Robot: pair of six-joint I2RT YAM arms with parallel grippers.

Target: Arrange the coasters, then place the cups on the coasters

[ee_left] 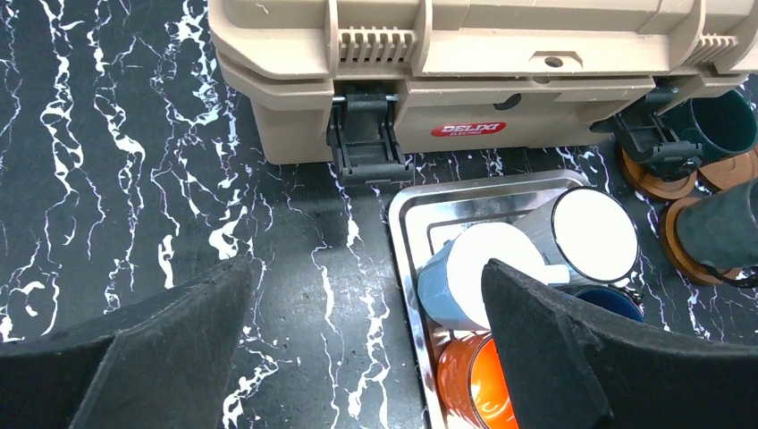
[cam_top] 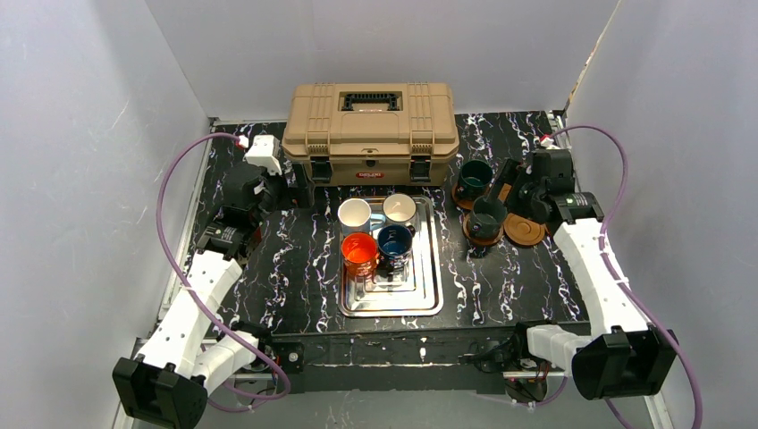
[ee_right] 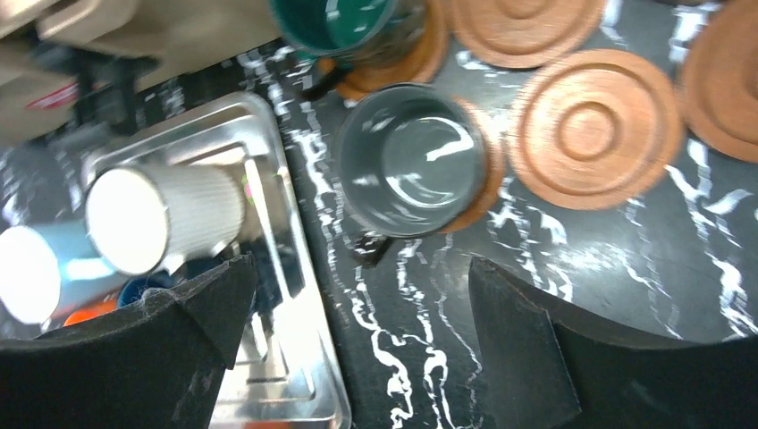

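Note:
A cream-white cup (cam_top: 354, 214) (cam_top: 400, 208), a light blue cup, an orange cup (cam_top: 359, 249) and a navy cup (cam_top: 394, 239) stand on the steel tray (cam_top: 391, 304). To the right, a dark teal cup (cam_top: 475, 177) and a dark grey-green cup (ee_right: 411, 159) each sit on a brown coaster (ee_right: 485, 183). Four bare coasters (ee_right: 594, 130) (ee_right: 523, 27) (ee_right: 724, 80) lie beside them. My right gripper (ee_right: 357, 331) hangs open just near of the grey-green cup, holding nothing. Open and empty too, my left gripper (ee_left: 366, 331) hovers over the table left of the tray, by the toolbox front.
A tan toolbox (cam_top: 371, 131) stands at the back centre, close behind the tray and the teal cup. White walls close in the table on three sides. Bare black marble surface (cam_top: 295, 259) lies left of the tray.

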